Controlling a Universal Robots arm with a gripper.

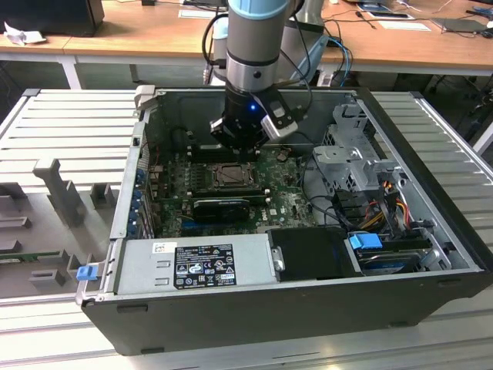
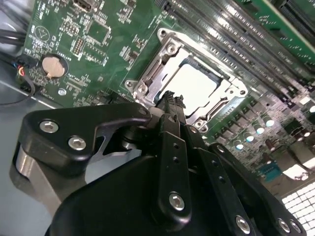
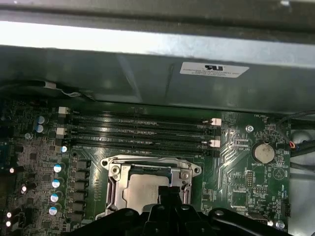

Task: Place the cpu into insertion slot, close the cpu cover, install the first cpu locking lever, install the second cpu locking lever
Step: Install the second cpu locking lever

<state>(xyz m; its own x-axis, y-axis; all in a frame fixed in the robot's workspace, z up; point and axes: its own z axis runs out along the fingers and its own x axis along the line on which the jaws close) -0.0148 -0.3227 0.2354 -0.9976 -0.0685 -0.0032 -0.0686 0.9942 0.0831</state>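
The gripper (image 1: 240, 143) hangs inside the open computer case (image 1: 254, 308), directly above the insertion slot (image 1: 228, 176) on the green motherboard (image 1: 289, 202). In the second wrist view, the fingertips (image 2: 171, 101) are pressed together with nothing between them, so the jaws are closed and empty. The cpu (image 2: 193, 88) lies flat in the insertion slot (image 2: 197, 59), its pale metal face showing through the window of the cpu cover (image 2: 153, 73), which lies down over the socket. The cpu sits just beyond the fingertips, not between them. In the first wrist view, the cpu (image 3: 140, 191) lies just ahead of the closed fingertips (image 3: 170, 194), near 4 memory slots (image 3: 140, 130).
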